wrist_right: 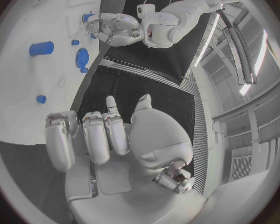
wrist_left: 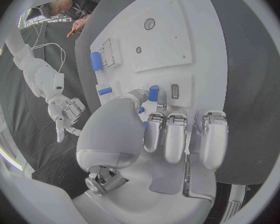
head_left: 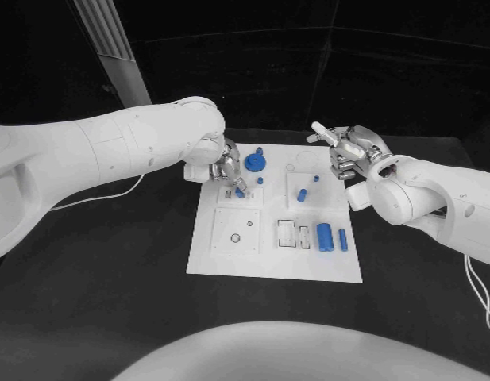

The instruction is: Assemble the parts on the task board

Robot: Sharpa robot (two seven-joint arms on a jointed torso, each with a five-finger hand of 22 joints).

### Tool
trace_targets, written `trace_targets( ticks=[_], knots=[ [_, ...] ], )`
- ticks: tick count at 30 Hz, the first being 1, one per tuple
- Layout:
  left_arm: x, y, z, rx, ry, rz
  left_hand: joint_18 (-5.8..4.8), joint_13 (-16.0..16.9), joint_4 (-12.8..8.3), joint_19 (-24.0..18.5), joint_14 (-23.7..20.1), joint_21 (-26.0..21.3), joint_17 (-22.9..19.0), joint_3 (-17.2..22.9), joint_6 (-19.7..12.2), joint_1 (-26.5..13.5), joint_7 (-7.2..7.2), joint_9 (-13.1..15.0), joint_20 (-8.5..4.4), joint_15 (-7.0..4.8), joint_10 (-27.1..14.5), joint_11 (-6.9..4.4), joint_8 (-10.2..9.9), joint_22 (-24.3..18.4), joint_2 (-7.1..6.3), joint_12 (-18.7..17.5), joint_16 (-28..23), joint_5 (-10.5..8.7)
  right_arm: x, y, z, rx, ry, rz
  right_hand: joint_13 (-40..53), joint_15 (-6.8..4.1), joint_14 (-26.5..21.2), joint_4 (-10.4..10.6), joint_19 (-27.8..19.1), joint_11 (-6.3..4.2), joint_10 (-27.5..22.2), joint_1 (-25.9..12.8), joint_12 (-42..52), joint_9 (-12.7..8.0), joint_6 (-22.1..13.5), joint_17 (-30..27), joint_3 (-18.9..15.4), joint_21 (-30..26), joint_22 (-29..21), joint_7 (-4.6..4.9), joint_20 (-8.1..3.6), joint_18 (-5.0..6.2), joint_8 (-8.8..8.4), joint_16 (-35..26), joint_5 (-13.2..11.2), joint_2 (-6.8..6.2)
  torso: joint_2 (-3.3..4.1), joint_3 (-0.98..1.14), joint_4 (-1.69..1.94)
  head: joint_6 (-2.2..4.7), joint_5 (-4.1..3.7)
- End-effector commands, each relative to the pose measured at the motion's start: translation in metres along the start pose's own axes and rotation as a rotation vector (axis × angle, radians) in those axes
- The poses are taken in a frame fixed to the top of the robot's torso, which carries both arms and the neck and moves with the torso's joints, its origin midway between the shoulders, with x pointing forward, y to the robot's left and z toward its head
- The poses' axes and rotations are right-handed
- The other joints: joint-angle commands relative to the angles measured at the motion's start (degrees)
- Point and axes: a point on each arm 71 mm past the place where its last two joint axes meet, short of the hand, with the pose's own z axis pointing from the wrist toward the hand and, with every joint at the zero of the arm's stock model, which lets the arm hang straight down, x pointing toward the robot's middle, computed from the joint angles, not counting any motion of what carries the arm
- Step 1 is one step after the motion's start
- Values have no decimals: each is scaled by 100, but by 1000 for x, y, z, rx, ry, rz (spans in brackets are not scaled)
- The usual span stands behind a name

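The white task board lies mid-table. My left hand hovers over its far left corner, thumb and a finger pinching a small blue peg just above the board; the other fingers curl in. Beside it stands a blue gear. My right hand hangs above the board's far right corner, holding nothing, fingers loosely apart. A short blue cylinder lies mid-board. A larger blue cylinder and a thin blue pin lie near the right edge. The right wrist view has the gear and my left hand.
The board carries a square plate with holes and slotted white blocks. A pale post rises at the table's far left. A thin white cable trails below my left arm. Black tabletop surrounds the board.
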Motion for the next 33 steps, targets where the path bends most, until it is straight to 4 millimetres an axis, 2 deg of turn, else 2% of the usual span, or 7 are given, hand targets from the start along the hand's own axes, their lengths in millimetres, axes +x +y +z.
trace_targets(
  ticks=[1,33],
  knots=[
    [2,-1,1,9,10,5,-37,1506,-71,603,606,23,1509,123,39,4,-30,305,37,-24,586,-12,2,1508,50,14,17,-20,1,2,0,-7,9,-1,1508,-31,616,19,594,-23,596,68,15,-9,-30,1507,18,18,1509,250,-38,-41,15,14,36,-7,-1,0,2,-1,-15],
    [3,-1,3,14,2,-5,-37,1506,-166,603,606,23,1509,287,16,65,-9,375,62,-12,586,5,-13,1508,55,14,17,-28,0,1,0,-4,6,-1,1508,-31,616,19,594,-23,596,68,15,-9,-30,1507,18,18,1509,250,-38,-41,15,14,36,-7,0,-1,0,-1,-26]
  ],
)
